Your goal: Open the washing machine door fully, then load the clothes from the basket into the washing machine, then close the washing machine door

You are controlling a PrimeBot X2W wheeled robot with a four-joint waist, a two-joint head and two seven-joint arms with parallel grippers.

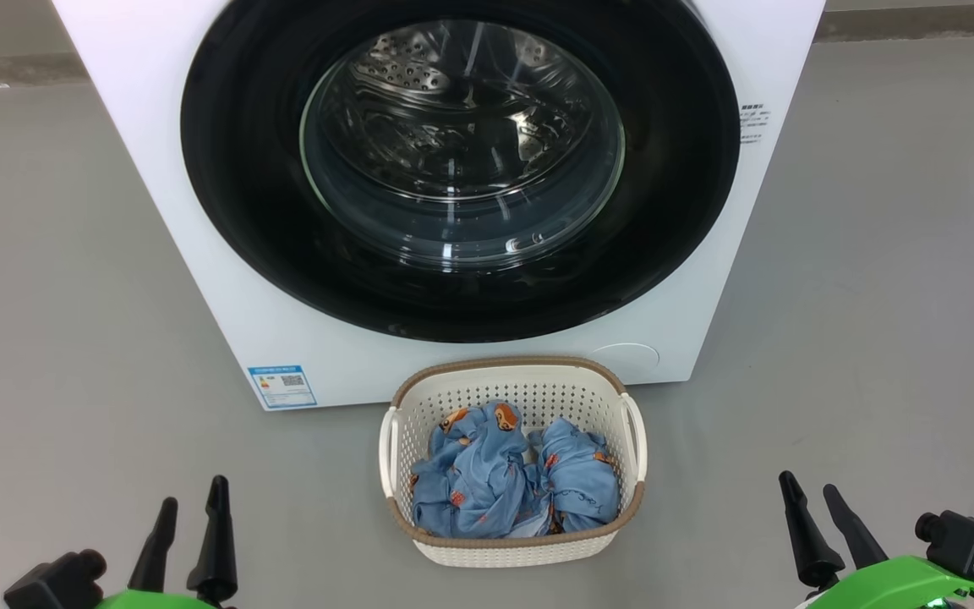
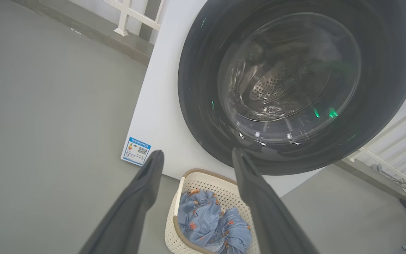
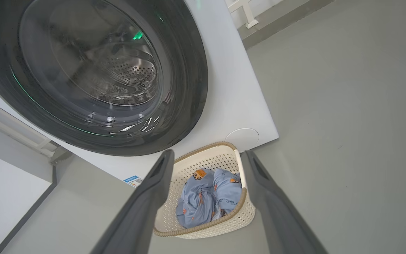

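The white washing machine (image 1: 157, 152) stands ahead with its round door (image 1: 233, 211) flat against the front, black rim around a clear glass bowl. On the floor right before it sits the cream basket (image 1: 512, 381) holding the light blue clothes (image 1: 508, 478) with orange bears. My left gripper (image 1: 193, 492) is open at the lower left and my right gripper (image 1: 810, 484) open at the lower right, both well short of the basket and holding nothing. The left wrist view has the door (image 2: 196, 88) and basket (image 2: 206, 178) past the fingers; so does the right wrist view, door (image 3: 189, 77), basket (image 3: 203, 158).
Grey floor (image 1: 876, 296) spreads on both sides of the machine. A blue label (image 1: 282, 386) marks its lower left corner and a round cover (image 1: 625, 355) its lower right. White railing (image 2: 393, 148) stands beside the machine, and a wall base (image 3: 277, 17) runs behind it.
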